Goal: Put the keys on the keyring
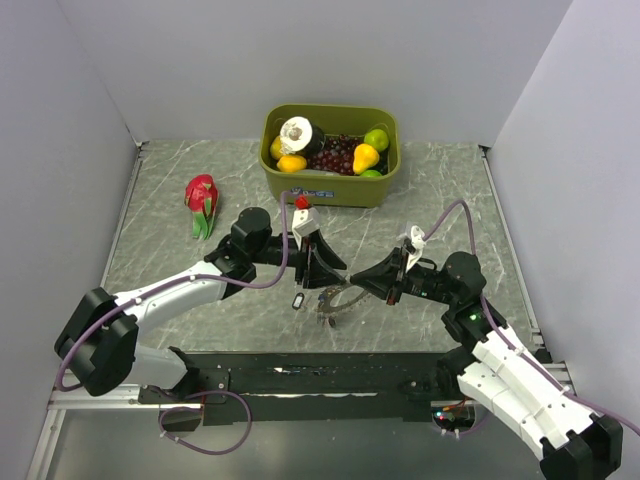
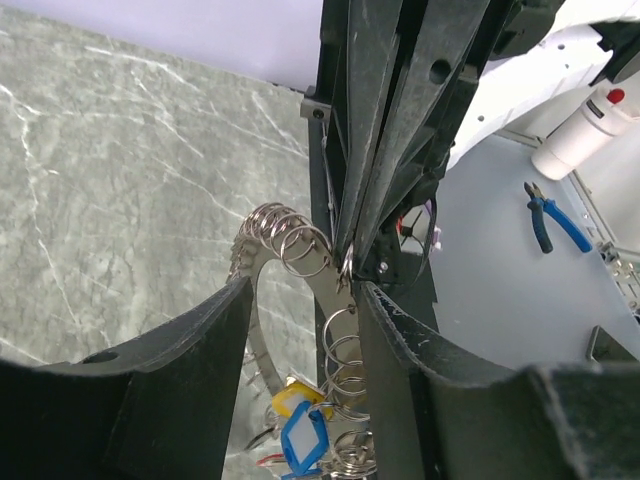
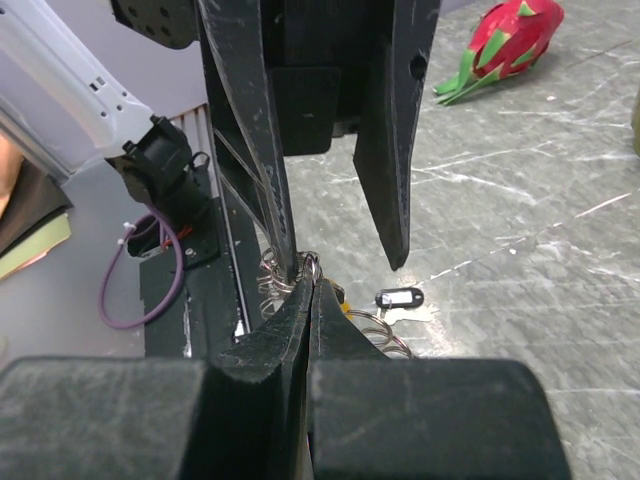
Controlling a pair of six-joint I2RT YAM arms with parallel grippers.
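The keyring [image 1: 337, 302] is a grey metal ring with a coiled rim, held well above the table's near middle. My right gripper [image 1: 358, 283] is shut on its rim; the pinch shows in the right wrist view [image 3: 308, 280] beside the coils [image 3: 385, 330]. My left gripper [image 1: 318, 272] is open and points sideways at the ring. In the left wrist view its fingers [image 2: 303, 300] straddle the keyring [image 2: 290, 240]. A yellow key [image 2: 290, 405] and a blue key [image 2: 303, 435] hang on the ring. A black key [image 1: 298, 300] lies on the table [image 3: 400, 298].
A green bin [image 1: 330, 190] of fruit stands at the back middle. A dragon fruit [image 1: 201, 200] lies at the back left, also in the right wrist view [image 3: 500, 40]. The black arm-mount rail [image 1: 330, 375] runs along the near edge.
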